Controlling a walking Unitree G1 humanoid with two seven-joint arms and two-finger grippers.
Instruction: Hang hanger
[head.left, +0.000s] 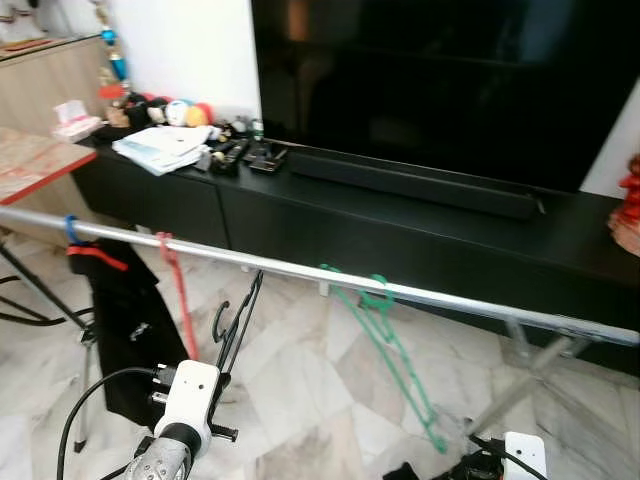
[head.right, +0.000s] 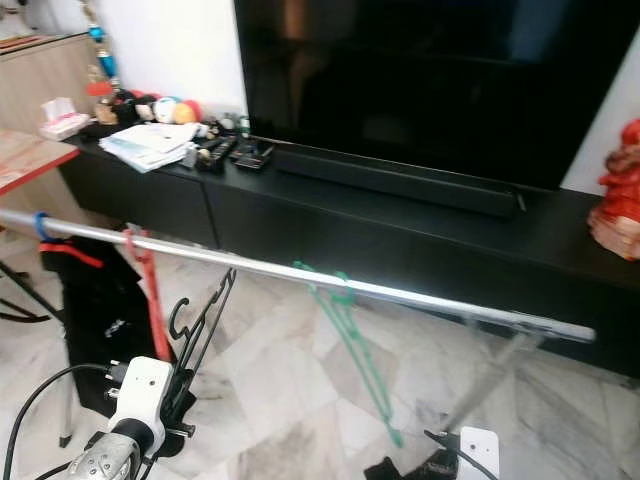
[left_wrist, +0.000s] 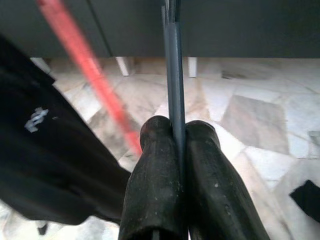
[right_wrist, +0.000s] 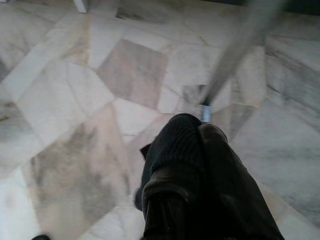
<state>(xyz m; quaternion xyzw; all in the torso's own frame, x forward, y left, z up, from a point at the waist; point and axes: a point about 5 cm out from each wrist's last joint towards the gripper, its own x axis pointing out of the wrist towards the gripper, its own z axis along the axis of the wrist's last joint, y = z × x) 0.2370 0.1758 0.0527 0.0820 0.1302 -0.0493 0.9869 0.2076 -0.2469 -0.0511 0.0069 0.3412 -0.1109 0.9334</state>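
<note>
**Black hanger held below the rail, hook not yet over it**

Left eye view: the left end effector (head.left: 222, 385) holds a black hanger (head.left: 238, 322) upright, its hook just under the silver rail (head.left: 300, 270) that crosses the room. On that rail already hang a red hanger (head.left: 178, 290), a green hanger (head.left: 385, 340) leaning off at a slant, and a black garment (head.left: 125, 330) on a blue hook. Behind stands a black TV cabinet (head.left: 400, 225) with a television (head.left: 440, 80) on it.

Right eye view: the same scene. The black hanger's hook sits close beside the red one, below the rail and between the red and green hangers. The right end effector (head.right: 415, 470) is low at the frame's edge, over the marble floor (head.right: 280, 400).

Left wrist view: the two fingers (left_wrist: 155, 190) are pressed together on the hanger's thin bar, which runs up from between them. The red hanger passes blurred nearby, the dark garment beside it.

Right wrist view: the fingers (right_wrist: 185, 165) are closed together and hold a black knitted cloth, above bare floor near a leg of the rack.

Risk, as I judge it: the grip is on a thin bar, so the hanger could swivel between the fingers as it rises and its hook could miss the rail. Its closeness to the red hanger could also let the two snag.
</note>
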